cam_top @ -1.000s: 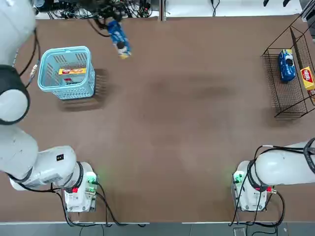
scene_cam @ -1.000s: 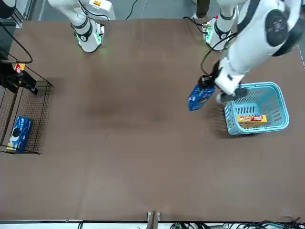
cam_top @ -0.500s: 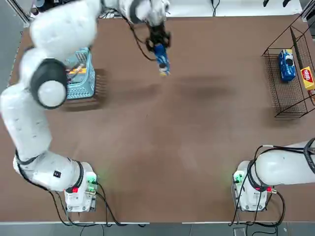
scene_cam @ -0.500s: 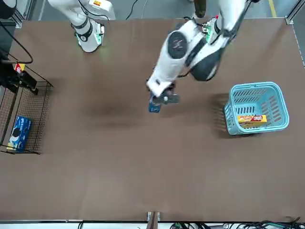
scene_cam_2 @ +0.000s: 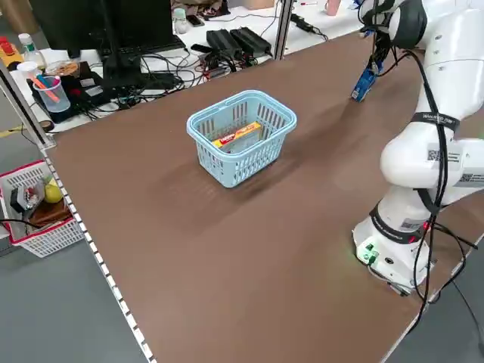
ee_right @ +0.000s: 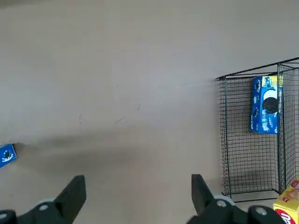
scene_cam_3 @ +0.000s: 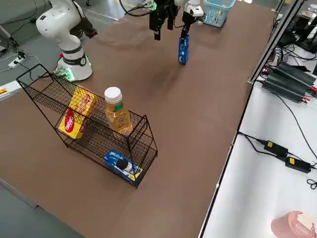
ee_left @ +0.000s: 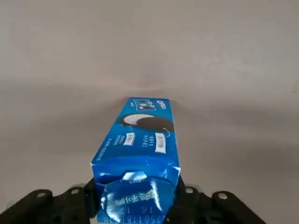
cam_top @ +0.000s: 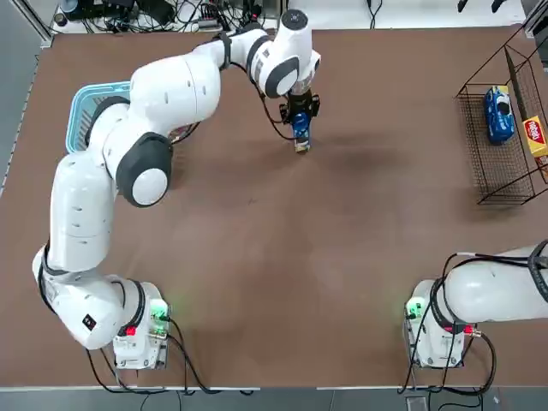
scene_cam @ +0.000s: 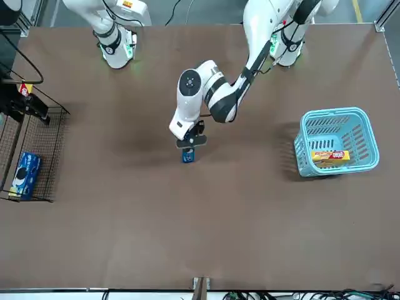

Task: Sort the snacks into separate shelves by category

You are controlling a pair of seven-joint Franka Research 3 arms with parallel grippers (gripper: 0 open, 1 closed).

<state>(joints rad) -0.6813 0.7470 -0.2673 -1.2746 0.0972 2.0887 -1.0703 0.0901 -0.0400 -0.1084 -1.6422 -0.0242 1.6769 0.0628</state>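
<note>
Cookie packet [cam_top: 300, 133], blue, white-and-black print: was grasped in the left pincer [cam_top: 300, 127], hanging with its long axis roughly upright, lower end close over the table [cam_top: 274, 257] near the middle of the far half. Whether that end touched the table could not be told.

Left pincer: clenched on the packet's upper end, as the left wrist view showed, the packet [ee_left: 138, 154] running straight out from between the fingers toward the table.

Right pincer [ee_right: 135, 205]: released, jaws wide, nothing between them, parked above the table on the robot's right and pointing straight down.

Wire rack [cam_top: 501, 145]: black mesh, at the table's far right, well apart from the held packet. One tier held a second blue cookie packet [cam_top: 498, 114]; another held a yellow box with a red label [cam_top: 536, 137]. A bottle [scene_cam_3: 117, 111] stood on the rack too.

Basket [scene_cam: 337, 140]: light blue, slotted, on the robot's left, holding one more yellow box [scene_cam: 329, 155].

Relation governing the coming move (a judgement): the rack lay to the robot's right of the held packet, a long way across the table, and the right arm was plainly the nearer. Setting the packet down mid-table for that arm seemed likely.
</note>
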